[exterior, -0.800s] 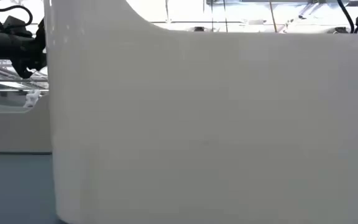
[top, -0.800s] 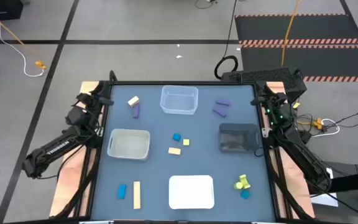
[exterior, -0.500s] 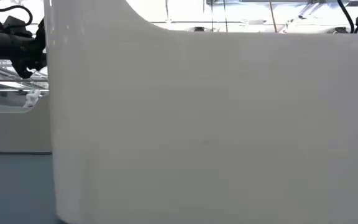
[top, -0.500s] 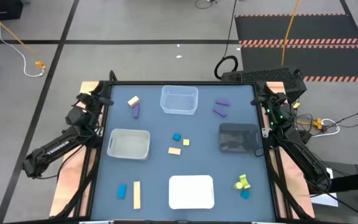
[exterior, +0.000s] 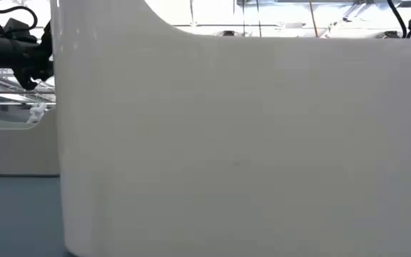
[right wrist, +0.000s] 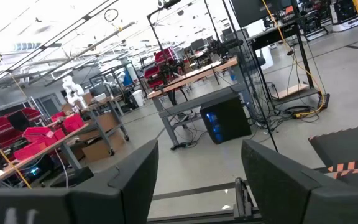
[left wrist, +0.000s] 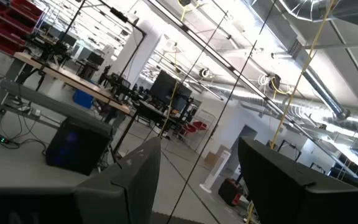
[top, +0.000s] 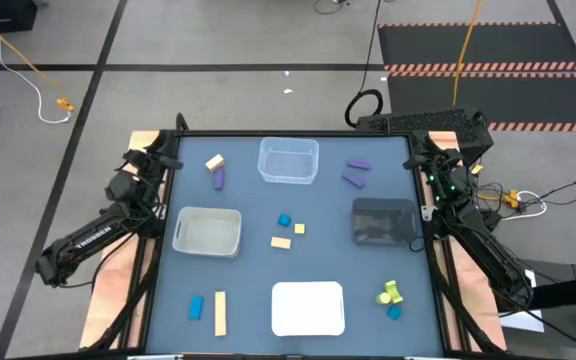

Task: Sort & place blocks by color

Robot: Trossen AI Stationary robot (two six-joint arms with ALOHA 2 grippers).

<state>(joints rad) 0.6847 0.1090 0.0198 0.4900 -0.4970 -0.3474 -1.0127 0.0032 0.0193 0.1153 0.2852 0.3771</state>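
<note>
In the high view small blocks lie scattered on the blue-grey mat. There is a tan cube (top: pixel 214 162) by a purple bar (top: pixel 219 178), and two purple bars (top: pixel 356 173). A blue cube (top: pixel 284 221), a yellow cube (top: pixel 299 229) and a tan bar (top: pixel 281 242) sit mid-table. A blue block (top: pixel 196 307) and a long tan bar (top: pixel 220 313) lie near the left front, yellow-green blocks (top: pixel 389 293) over a blue one (top: pixel 395 311) near the right front. My left gripper (left wrist: pixel 197 186) rests at the far left corner and my right gripper (right wrist: pixel 197 193) at the far right corner, both open and aimed into the room.
Four bins stand on the mat: a clear one (top: pixel 288 161) far centre, a pale grey one (top: pixel 207 231) left, a dark one (top: pixel 384 221) right, and a white one (top: pixel 308 307) near centre. The white bin's wall (exterior: pixel 248 143) fills most of the low view.
</note>
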